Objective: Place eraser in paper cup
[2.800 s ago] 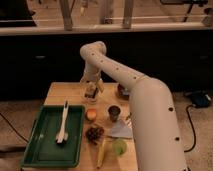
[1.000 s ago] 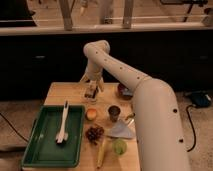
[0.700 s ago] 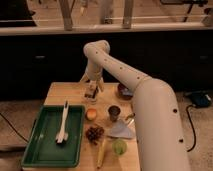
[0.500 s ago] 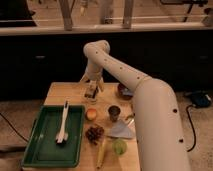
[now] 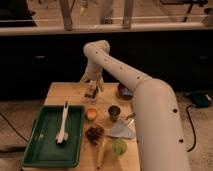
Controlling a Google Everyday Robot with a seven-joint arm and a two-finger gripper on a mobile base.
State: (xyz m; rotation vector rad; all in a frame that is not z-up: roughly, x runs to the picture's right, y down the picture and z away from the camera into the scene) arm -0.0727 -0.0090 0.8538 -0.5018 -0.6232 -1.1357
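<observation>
My gripper [image 5: 91, 86] hangs well above the far part of the wooden table [image 5: 60, 92], pointing down. A small pale thing shows at its tip; I cannot tell whether it is the eraser. The paper cup [image 5: 114, 112], small, dark and tapered, stands upright near the table's middle, to the right of and nearer than the gripper. An orange fruit [image 5: 91, 114] lies just left of the cup, directly in front of the gripper.
A dark red bowl [image 5: 123, 91] sits behind the cup to the right. A green tray [image 5: 42, 145] with a white utensil [image 5: 62, 126] fills the left front. Grapes [image 5: 94, 134], a banana [image 5: 101, 151], a green fruit [image 5: 119, 146] and a grey napkin [image 5: 121, 130] lie in front.
The gripper has shifted very slightly upward at the same spot over the far part of the table. The things on the table have not moved.
</observation>
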